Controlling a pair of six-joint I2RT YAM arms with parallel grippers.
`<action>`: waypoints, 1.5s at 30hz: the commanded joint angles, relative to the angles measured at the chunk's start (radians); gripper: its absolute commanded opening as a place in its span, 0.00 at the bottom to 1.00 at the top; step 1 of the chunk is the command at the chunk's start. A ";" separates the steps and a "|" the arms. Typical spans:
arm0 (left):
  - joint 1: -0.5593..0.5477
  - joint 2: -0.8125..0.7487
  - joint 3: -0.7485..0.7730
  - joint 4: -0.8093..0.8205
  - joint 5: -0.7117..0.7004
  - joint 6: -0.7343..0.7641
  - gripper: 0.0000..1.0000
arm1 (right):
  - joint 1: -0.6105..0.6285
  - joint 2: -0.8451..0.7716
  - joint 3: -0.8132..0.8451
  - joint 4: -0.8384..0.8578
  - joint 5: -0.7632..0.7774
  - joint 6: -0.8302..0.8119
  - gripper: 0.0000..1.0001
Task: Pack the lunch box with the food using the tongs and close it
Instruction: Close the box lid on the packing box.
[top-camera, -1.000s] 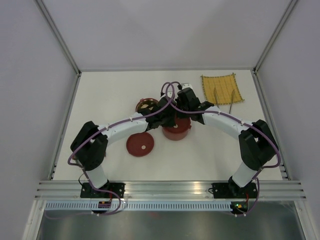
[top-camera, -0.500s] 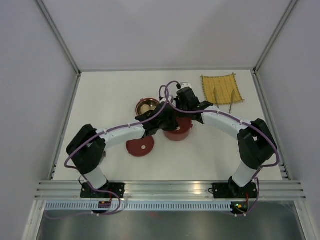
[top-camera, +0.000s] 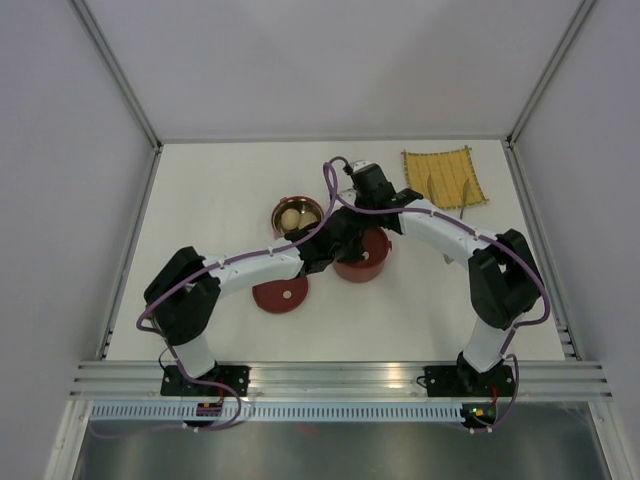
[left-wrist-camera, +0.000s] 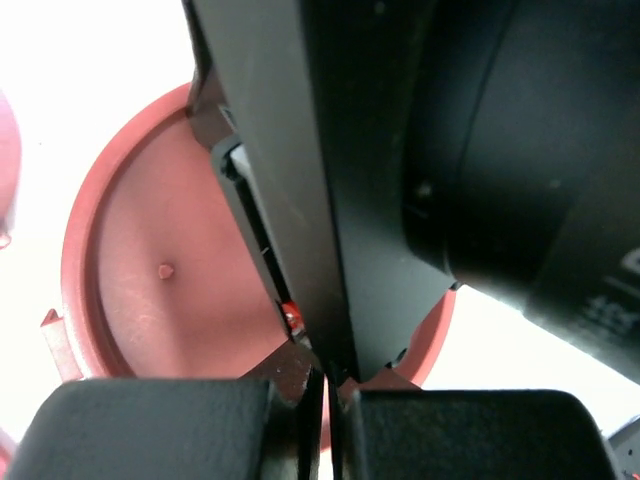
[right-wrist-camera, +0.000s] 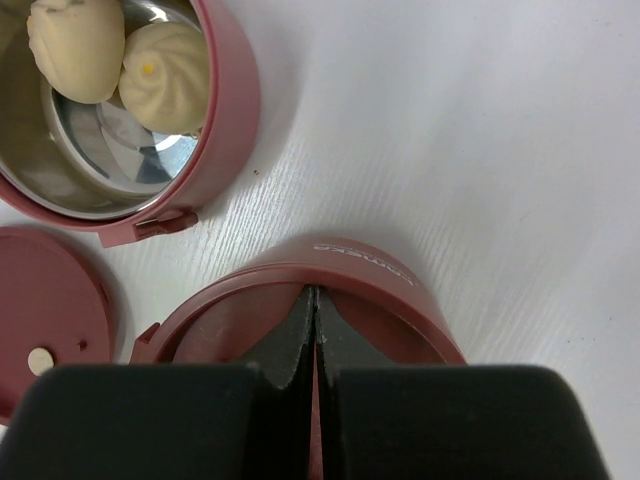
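Two parts of the lunch box show. One dark-red bowl (top-camera: 298, 216) stands open with two pale beige balls of food (right-wrist-camera: 110, 60) in its steel inside. The other bowl (top-camera: 362, 262) carries its red lid (left-wrist-camera: 150, 290). My left gripper (top-camera: 342, 243) (left-wrist-camera: 325, 385) is shut, its tips over that lid's edge, with the right arm's black body close in front. My right gripper (top-camera: 363, 232) (right-wrist-camera: 316, 330) is shut too, tips down on the same lid (right-wrist-camera: 240, 320). The silver tongs (top-camera: 464, 204) lie on the yellow mat (top-camera: 445, 176).
A loose red lid (top-camera: 281, 291) (right-wrist-camera: 45, 320) with a pale centre knob lies flat on the white table, near side of the open bowl. The two forearms cross close together above the lidded bowl. Grey walls enclose the table.
My right gripper has drawn back toward the far side, and the left arm has reached further right. The open bowl with the beige balls is now uncovered.
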 joint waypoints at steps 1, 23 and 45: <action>-0.110 0.055 -0.016 -0.291 0.096 0.085 0.02 | -0.019 0.069 -0.050 -0.095 0.002 -0.003 0.00; 0.066 -0.161 -0.010 -0.314 -0.001 0.164 0.03 | -0.079 -0.147 -0.060 -0.262 0.013 0.072 0.02; 0.117 -0.161 0.039 -0.316 -0.016 0.193 0.40 | -0.113 -0.215 0.032 -0.391 0.039 0.072 0.41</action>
